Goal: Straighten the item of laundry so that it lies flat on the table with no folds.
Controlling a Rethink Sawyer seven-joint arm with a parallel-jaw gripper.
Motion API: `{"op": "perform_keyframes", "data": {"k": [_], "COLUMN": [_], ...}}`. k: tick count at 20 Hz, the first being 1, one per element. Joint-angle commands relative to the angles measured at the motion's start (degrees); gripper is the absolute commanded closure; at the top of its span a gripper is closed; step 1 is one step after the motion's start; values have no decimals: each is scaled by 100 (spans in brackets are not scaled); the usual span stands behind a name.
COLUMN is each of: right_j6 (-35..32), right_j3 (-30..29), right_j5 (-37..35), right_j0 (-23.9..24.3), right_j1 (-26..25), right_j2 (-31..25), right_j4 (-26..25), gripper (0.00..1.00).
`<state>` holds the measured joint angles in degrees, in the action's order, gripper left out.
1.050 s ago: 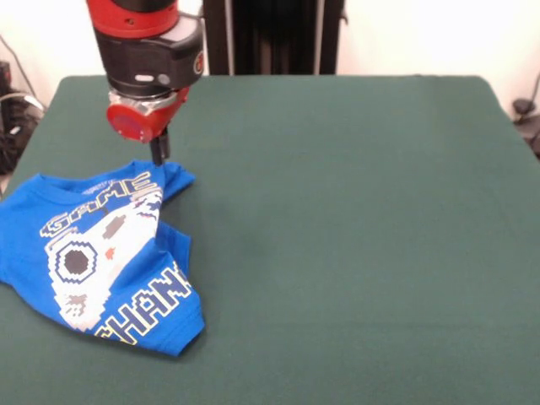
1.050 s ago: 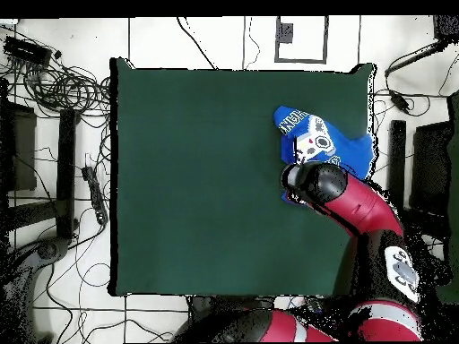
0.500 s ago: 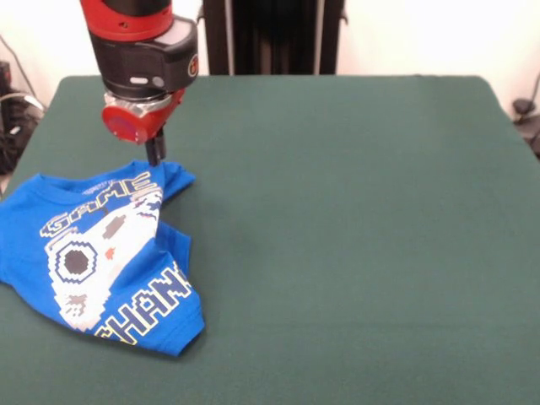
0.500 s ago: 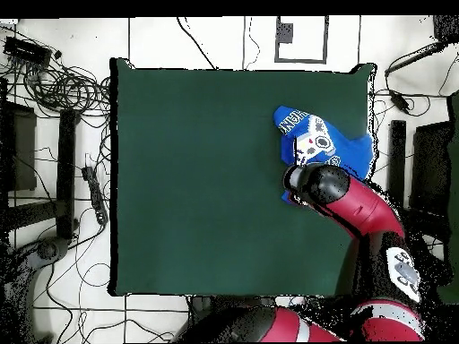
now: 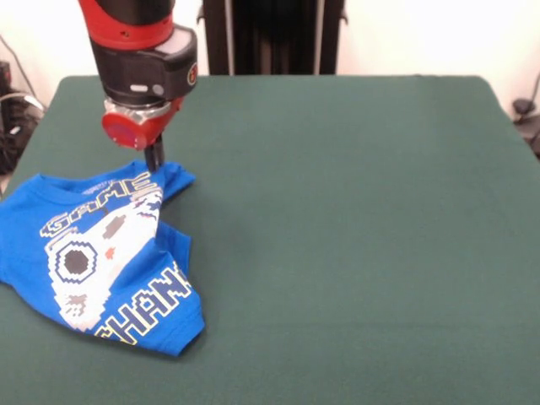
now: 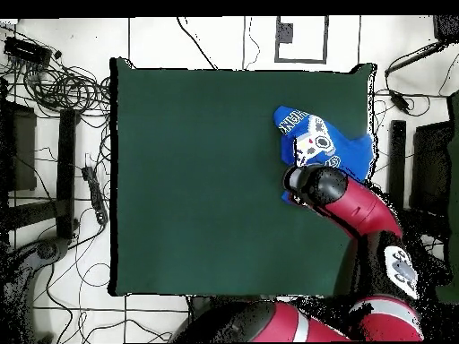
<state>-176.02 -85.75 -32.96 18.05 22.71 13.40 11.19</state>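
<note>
Front view: T-shirt (image 5: 101,257) print reads "GAME", partly "CHAN".

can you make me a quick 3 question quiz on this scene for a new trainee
1. True or false: the T-shirt lies fully flat with no folds.
2. Where does the shirt sit in the front view? A) centre of the table B) near the table's left edge C) hanging off the right edge
3. Fill in: the gripper is above the shirt's ____ edge in the front view (near or far).

Key
1. False: the cloth is bunched and folded over itself on the right side of the print.
2. B
3. far: the tip hangs close over the edge by the "GAME" lettering; whether it touches the cloth cannot be told.
</note>
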Motion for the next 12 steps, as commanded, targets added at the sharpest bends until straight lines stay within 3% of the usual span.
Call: {"op": "perform_keyframes", "data": {"k": [1, 12], "right_j6": [-633, -743], "right_j3": [-59, 442], "right_j5": [451, 586], "right_j0": [-133, -236], "right_j1": [-758, -1255], "right_j2": [-397, -326], "right_j4": [231, 355], "gripper": [100, 100]}}
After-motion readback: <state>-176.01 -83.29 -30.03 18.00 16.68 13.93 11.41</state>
